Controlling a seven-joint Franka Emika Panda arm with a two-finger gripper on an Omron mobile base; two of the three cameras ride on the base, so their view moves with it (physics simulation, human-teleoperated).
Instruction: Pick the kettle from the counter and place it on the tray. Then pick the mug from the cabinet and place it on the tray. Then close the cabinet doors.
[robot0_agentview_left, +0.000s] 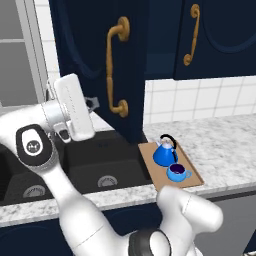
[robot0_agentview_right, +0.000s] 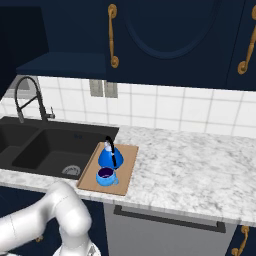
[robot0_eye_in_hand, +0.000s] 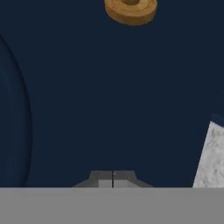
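The blue kettle (robot0_agentview_left: 164, 150) (robot0_agentview_right: 110, 156) stands upright on the wooden tray (robot0_agentview_left: 192, 176) (robot0_agentview_right: 128, 167), on the counter (robot0_agentview_left: 225, 145) (robot0_agentview_right: 190, 165) right of the sink. The light-blue mug (robot0_agentview_left: 178, 172) (robot0_agentview_right: 106, 176) sits just in front of it on the same tray. The cabinet's left door (robot0_agentview_left: 95, 55) (robot0_eye_in_hand: 109, 96) hangs open over the sink, brass handle (robot0_agentview_left: 116, 70) outward. My gripper (robot0_agentview_left: 92, 102) (robot0_eye_in_hand: 113, 178) is shut and empty, its tips right at that door's face below the handle foot (robot0_eye_in_hand: 131, 9). The right door (robot0_agentview_left: 220, 35) (robot0_agentview_right: 165, 35) is closed. The cabinet shelf (robot0_agentview_right: 65, 64) is bare.
A black double sink (robot0_agentview_left: 100, 160) (robot0_agentview_right: 45, 147) with a dark faucet (robot0_agentview_right: 30, 100) lies under the open door. White tiled wall runs behind the counter. A further navy door with a brass handle (robot0_agentview_right: 247, 50) is at the right.
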